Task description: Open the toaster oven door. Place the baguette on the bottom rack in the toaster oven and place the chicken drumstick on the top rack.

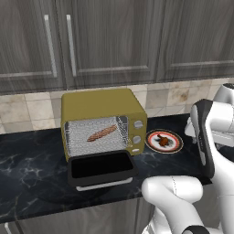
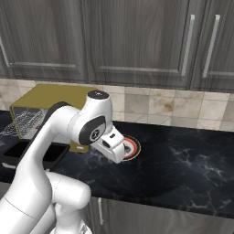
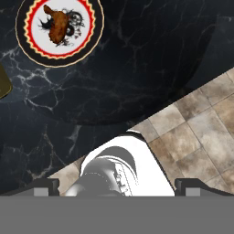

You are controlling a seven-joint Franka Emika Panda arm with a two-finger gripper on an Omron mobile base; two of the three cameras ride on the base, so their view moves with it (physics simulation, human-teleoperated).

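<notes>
Chicken drumstick (image 3: 57, 25) on plate (image 3: 93, 34), well apart from hand (image 3: 117, 186); fingers apparently spread wide, empty.

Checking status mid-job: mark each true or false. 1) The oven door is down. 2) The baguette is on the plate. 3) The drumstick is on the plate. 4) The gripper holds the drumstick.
1) True: the oven door lies folded down in front of the toaster oven.
2) False: the baguette lies on a rack inside the oven.
3) True: the drumstick rests on the plate.
4) False: the gripper is open, holding nothing, above the counter.
</notes>
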